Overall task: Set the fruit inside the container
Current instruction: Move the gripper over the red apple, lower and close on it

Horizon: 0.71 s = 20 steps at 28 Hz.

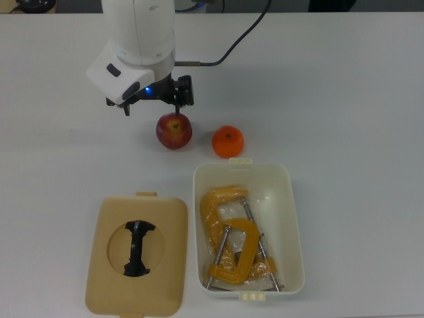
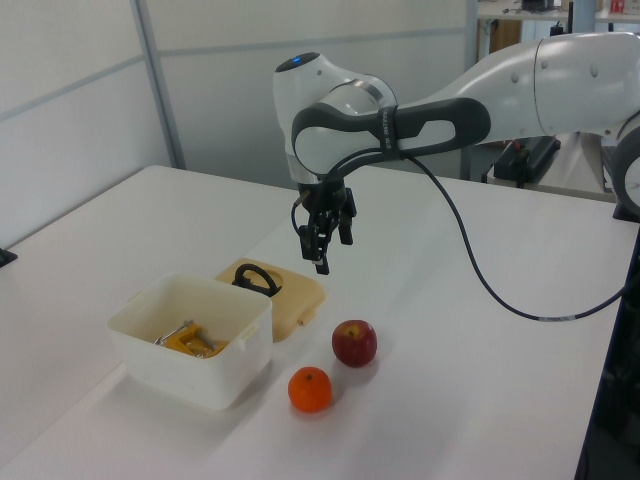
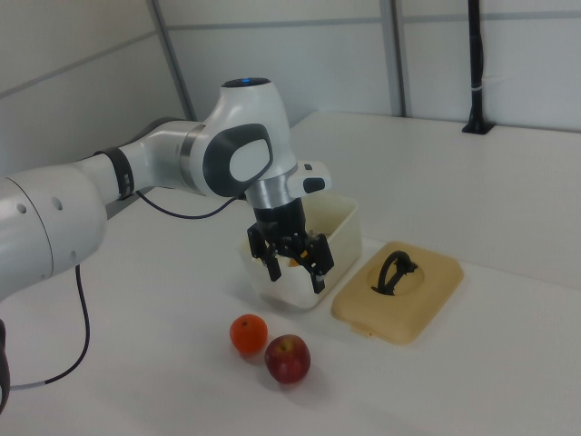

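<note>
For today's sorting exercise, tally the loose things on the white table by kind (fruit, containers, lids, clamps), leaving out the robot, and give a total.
Fruit: 2, the red apple and the orange
Containers: 1, the white tub
Lids: 1, the tan lid beside the tub
Clamps: 2, the yellow C-clamps inside the tub
Total: 6

Flat tan lid [image 1: 159, 225] with black handle [image 1: 138, 248] lying on white table [image 1: 344, 93], just beside a tub's long side. Yellow-orange C-clamps [image 1: 232, 248] with steel screws resting on their sides. Black cable [image 1: 246, 33] trailing across the tabletop.
</note>
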Tool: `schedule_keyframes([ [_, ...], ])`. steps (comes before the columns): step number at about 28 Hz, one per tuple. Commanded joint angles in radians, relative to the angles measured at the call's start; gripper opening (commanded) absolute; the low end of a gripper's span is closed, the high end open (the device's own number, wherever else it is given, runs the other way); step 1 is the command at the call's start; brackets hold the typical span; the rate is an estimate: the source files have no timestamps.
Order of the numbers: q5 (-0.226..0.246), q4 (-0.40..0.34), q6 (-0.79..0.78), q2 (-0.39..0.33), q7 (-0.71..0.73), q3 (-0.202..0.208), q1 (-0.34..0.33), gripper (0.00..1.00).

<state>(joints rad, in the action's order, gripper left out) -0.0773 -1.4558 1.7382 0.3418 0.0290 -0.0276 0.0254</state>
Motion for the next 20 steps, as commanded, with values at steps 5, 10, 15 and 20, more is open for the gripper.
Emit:
schedule_keyframes([
  [5, 0.007, -0.167, 0.056, -0.170, 0.017, 0.005, -0.002, 1.00],
  [10, -0.009, -0.282, 0.193, -0.218, 0.026, -0.009, -0.004, 1.00],
  [15, -0.007, -0.327, 0.198, -0.245, 0.095, -0.015, -0.002, 1.00],
  [20, -0.001, -0.431, 0.204, -0.279, 0.161, -0.017, -0.002, 1.00],
])
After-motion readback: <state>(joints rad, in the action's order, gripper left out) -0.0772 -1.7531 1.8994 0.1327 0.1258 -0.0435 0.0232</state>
